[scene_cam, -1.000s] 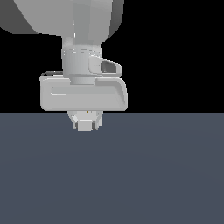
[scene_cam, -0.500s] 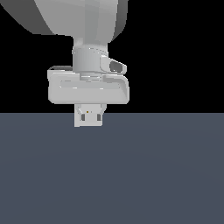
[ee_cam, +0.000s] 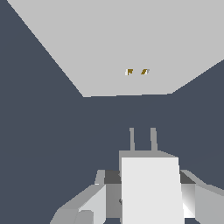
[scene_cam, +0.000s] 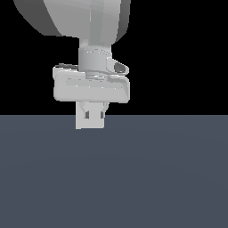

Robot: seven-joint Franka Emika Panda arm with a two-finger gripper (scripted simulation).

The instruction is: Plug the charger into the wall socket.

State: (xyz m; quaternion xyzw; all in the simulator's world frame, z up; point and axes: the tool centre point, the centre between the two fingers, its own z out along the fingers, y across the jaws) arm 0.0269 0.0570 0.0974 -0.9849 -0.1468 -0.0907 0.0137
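- We see our hand in the upper middle of the exterior view, just above the dark table.
- It grips the charger tight between its fingers.
- In the wrist view, the charger's two grey prongs point toward the wall socket.
- The socket's two small orange holes are apart from the prongs, not touching.
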